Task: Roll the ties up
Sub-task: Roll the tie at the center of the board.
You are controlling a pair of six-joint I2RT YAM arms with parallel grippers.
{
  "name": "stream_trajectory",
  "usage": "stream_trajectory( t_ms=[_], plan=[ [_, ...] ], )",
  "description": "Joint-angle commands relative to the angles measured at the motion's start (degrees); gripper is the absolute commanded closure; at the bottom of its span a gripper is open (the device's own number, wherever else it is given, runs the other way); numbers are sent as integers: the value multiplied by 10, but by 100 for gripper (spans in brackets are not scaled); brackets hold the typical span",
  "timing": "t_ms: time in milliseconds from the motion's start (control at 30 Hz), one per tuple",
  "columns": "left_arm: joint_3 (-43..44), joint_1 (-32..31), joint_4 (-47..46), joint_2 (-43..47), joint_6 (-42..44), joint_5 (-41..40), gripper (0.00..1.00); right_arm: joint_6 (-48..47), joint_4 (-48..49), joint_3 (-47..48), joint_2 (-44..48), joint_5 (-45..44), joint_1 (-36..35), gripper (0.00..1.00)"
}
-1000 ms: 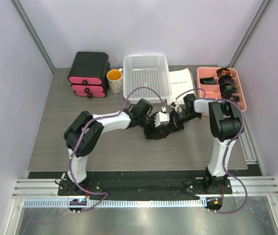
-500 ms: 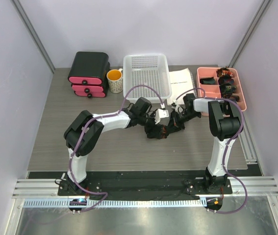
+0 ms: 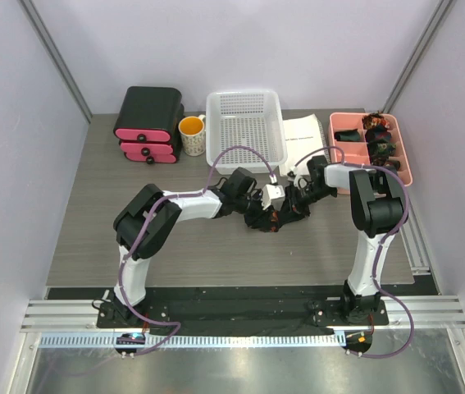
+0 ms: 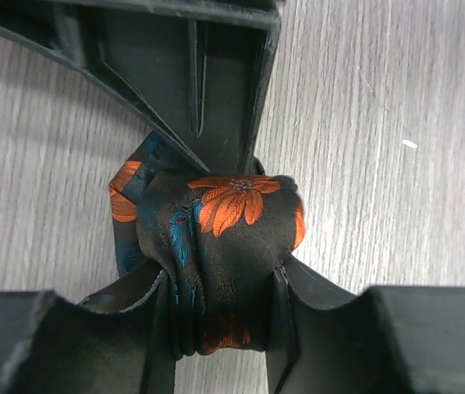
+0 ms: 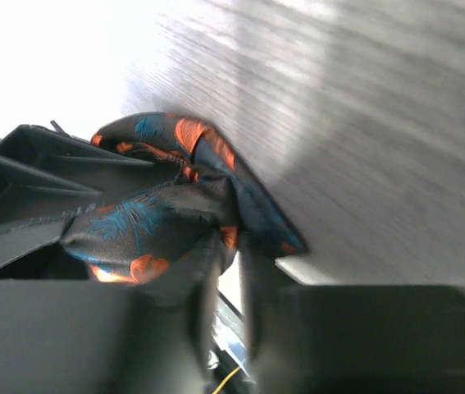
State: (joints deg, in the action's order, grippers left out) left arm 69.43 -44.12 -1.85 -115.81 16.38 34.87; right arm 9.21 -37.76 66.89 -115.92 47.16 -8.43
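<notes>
One tie (image 3: 273, 217), dark with orange and blue flowers, is bunched into a small coil at the table's middle, between both grippers. In the left wrist view the coil (image 4: 224, 238) sits squeezed between my left gripper's (image 4: 220, 308) two fingers, just above the wood. My left gripper (image 3: 263, 215) is shut on it. My right gripper (image 3: 288, 207) comes in from the other side. In the right wrist view its narrow jaws (image 5: 228, 246) are letting go of a fold of the tie (image 5: 158, 213). More rolled ties (image 3: 377, 135) lie in the pink tray.
The pink tray (image 3: 339, 121) stands at the back right. A white basket (image 3: 244, 127), a sheet of paper (image 3: 302, 135), a yellow mug (image 3: 191, 131) and a black and pink drawer box (image 3: 148, 123) line the back edge.
The tie bundle has drawn into a tighter coil. My left gripper has shifted slightly right and toward the back with it. The right gripper has stayed at the coil.
</notes>
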Motion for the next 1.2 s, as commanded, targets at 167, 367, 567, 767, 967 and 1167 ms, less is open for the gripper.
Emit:
stream_trajectory(
  t_ms=[167, 367, 567, 767, 967, 1167],
  plan=[
    [11, -18, 188, -11, 87, -96, 83, -37, -12, -19, 95, -25, 54, 40],
    [29, -21, 206, -31, 92, -97, 84, -21, 30, -19, 62, -19, 53, 26],
    [37, -21, 211, -37, 96, -91, 84, 0, 93, -32, 18, -4, 53, 25],
    [41, -20, 211, -45, 95, -88, 84, 3, 130, -49, -42, 18, 15, 28],
    [45, -18, 211, -47, 92, -91, 84, -1, 134, -64, -42, 72, 17, 37],
    [41, -18, 208, -51, 90, -89, 83, -11, 134, -95, 24, 83, 17, 36]
  ],
)
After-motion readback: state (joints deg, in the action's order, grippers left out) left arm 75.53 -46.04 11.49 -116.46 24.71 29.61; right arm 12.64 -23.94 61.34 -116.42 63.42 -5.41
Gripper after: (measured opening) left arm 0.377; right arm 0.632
